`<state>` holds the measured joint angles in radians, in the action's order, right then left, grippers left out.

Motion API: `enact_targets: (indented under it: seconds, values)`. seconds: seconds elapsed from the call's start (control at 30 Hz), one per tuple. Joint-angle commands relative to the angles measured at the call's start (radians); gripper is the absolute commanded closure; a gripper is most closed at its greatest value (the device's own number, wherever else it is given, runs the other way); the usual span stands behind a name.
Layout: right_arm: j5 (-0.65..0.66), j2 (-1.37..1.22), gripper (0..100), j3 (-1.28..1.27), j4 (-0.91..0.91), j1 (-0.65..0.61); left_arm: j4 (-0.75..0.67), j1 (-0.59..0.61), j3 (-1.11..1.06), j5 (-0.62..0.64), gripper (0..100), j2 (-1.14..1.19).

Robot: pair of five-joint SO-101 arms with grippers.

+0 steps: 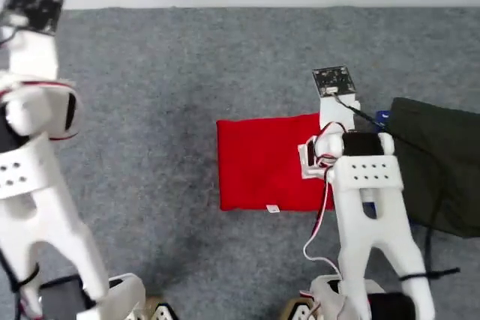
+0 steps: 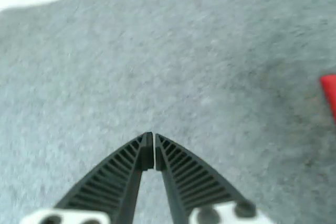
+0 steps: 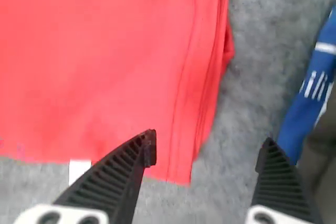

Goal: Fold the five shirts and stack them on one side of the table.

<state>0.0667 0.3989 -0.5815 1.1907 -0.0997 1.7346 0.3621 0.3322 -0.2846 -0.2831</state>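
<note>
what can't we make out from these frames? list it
Dark shirt: high view, cut off by the right edge; folded or not, cannot tell.
Blue garment: right wrist view, cut off by the frame edge; high view, mostly under the right arm; type unclear.
Red shirt: high view, right edge hidden under that arm.

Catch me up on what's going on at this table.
Two robot arms are working on shirts. A red shirt lies folded into a rectangle in the middle of the table. The right gripper is open over the edge of it nearest a dark shirt at the table's side, with blue cloth showing beside that. The left gripper is shut and empty over bare table, away from the clothes.
</note>
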Motion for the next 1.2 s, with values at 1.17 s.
enact_targets:
  seconds: [1.17]
  values:
    - [0.896, -0.654, 98.8, 0.557, -0.099, 0.053, 0.020, 0.092, -0.173, -0.009, 99, -0.167]
